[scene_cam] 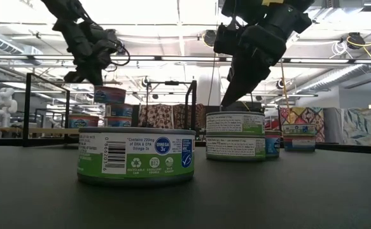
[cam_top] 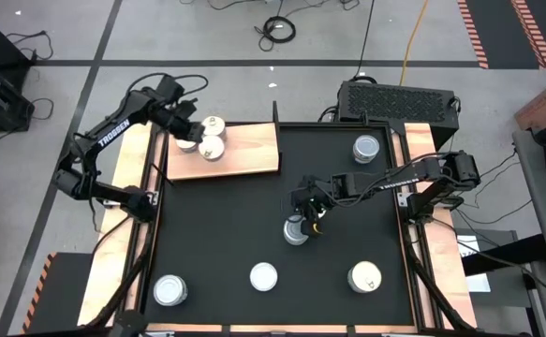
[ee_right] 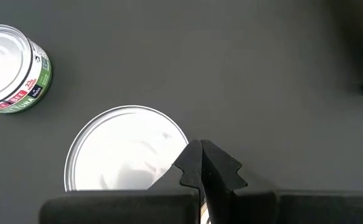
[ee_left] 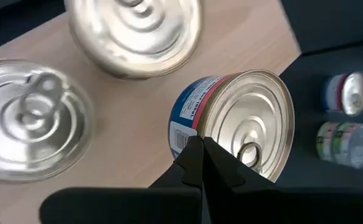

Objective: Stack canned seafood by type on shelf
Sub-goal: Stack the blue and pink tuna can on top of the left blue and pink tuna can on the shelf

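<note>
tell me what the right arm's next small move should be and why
Probably open the fingers and drop around the stacked green-label can. The right gripper is shut, its tips right beside that can's rim on the black mat, gripping nothing. Meanwhile the left gripper, also shut, is busy among the cans on the wooden shelf.

A black mat (cam_top: pixel 226 225) covers the worktop. A dark vented box (cam_top: pixel 396 99) sits off its far right corner. Cables (cam_top: pixel 278 30) lie coiled on the grey floor beyond the far edge, with a yellow cord (cam_top: pixel 411 42) nearby.
</note>
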Robot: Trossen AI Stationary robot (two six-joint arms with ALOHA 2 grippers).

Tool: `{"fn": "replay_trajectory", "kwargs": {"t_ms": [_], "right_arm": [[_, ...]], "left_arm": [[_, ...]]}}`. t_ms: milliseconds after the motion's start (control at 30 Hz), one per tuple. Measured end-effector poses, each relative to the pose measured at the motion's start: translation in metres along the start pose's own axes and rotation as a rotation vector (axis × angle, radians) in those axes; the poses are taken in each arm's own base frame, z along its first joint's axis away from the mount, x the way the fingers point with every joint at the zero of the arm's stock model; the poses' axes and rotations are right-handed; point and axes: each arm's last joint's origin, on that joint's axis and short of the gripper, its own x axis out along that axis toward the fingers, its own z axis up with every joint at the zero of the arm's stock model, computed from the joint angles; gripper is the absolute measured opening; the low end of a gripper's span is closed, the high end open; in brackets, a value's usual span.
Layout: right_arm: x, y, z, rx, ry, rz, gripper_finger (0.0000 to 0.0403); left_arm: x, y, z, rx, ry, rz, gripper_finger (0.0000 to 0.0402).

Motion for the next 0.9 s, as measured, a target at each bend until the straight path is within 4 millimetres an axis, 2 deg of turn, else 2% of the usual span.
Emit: {"fn": "replay_trajectory", "kwargs": {"t_ms": [267,467,900], "right_arm": [[0.000,0.000,0.000,0.006,0.001,0.000,0.0000],[0.000,0.000,0.000,-0.002,0.000,0.000,0.0000],[0.000,0.000,0.002,-0.025,-0.021,0.002,0.0000]], "left_arm": [[-0.011,0.023,-0.006,0.020,0.040,0.103,0.0000],[-0.018,0.038,-0.004,0.023,-0.010,0.138,0.0000],[-0.036,0.033,0.021,0.138,-0.016,0.219,0.0000]]}}
